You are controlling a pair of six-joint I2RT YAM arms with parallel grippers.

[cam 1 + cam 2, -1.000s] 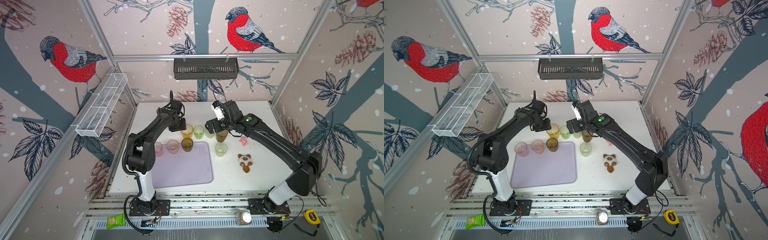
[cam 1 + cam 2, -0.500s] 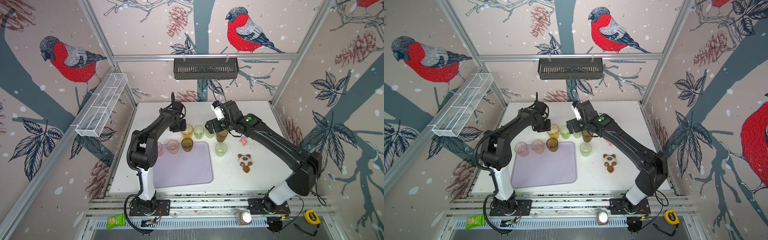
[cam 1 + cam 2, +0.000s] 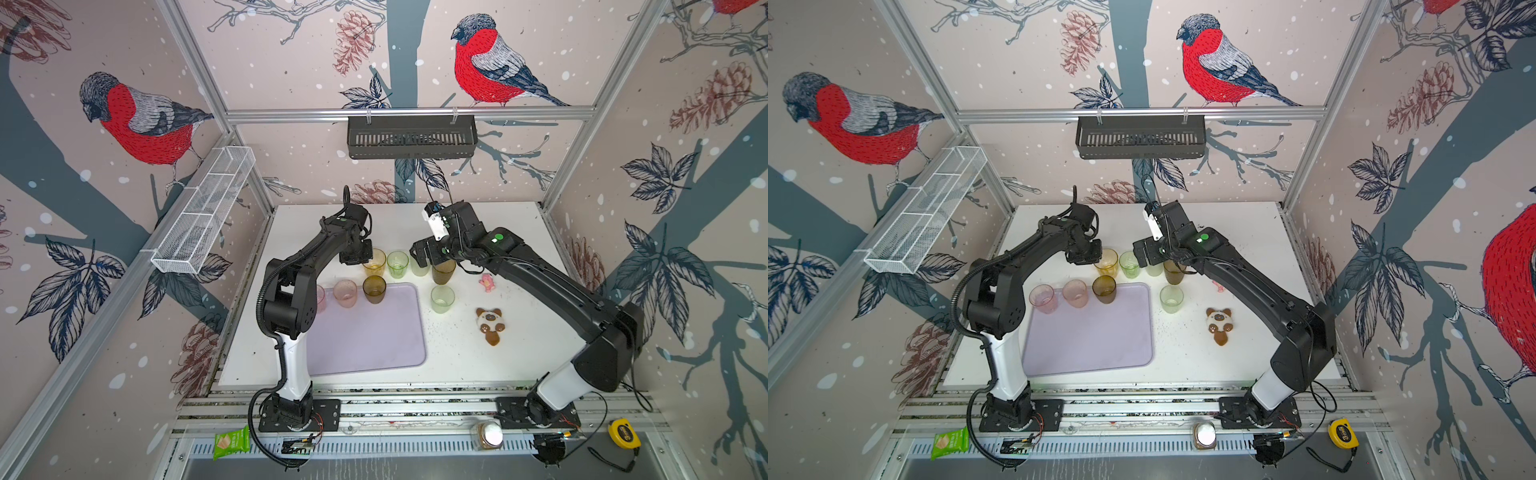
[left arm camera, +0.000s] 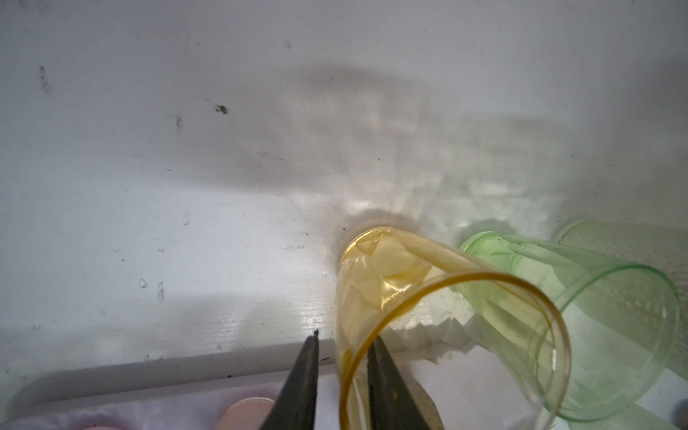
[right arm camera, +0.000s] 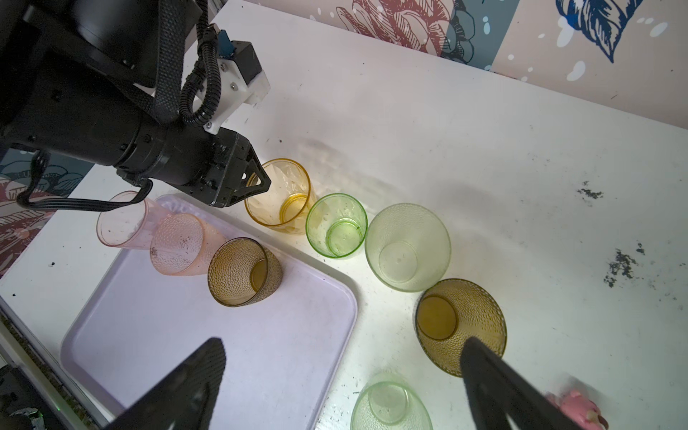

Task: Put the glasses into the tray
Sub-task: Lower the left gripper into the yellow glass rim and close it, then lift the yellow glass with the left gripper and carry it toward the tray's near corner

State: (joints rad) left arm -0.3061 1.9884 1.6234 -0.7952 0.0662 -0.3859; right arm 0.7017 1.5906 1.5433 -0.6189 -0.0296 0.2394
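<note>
Straddling the rim of the yellow glass (image 4: 391, 268) with the left end effector (image 4: 344, 337), narrow, one finger inside, one outside, thin gaps either side; upright on the desk (image 4: 186, 186) just beyond the tray (image 5: 279, 353). Holding the right end effector (image 5: 342, 342) wide and empty near the brown glass (image 5: 461, 320). On the tray's far edge, a pink glass (image 5: 178, 245) and an olive glass (image 5: 242, 271)

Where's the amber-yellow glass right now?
In both top views the amber-yellow glass stands left of centre on the table, just beyond the far edge of the tray, beside a green glass, with the left gripper straddling its rim.
</note>
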